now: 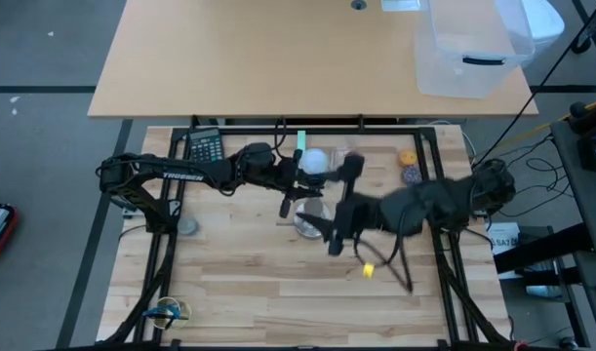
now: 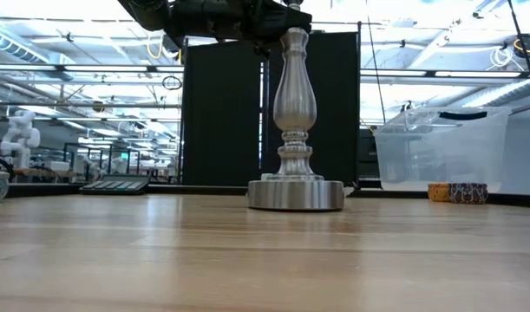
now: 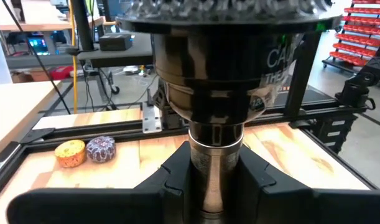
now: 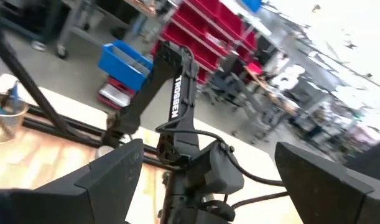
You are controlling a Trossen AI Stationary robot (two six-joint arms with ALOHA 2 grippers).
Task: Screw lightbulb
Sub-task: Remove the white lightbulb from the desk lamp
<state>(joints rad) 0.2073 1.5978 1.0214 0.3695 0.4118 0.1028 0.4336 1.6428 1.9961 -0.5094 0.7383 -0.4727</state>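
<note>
The left fingers (image 3: 205, 180) hug the lamp stand (image 2: 296, 130); right fingers (image 4: 208, 180) gape. The lightbulb (image 1: 314, 160) is breakable; hold its round top gently.

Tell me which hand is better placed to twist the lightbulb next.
Right, probably. The left hand is clamped on the stand at its neck, just below the socket, steadying it. The right hand is open, empty and close to the lightbulb, so it is free to turn it.
</note>
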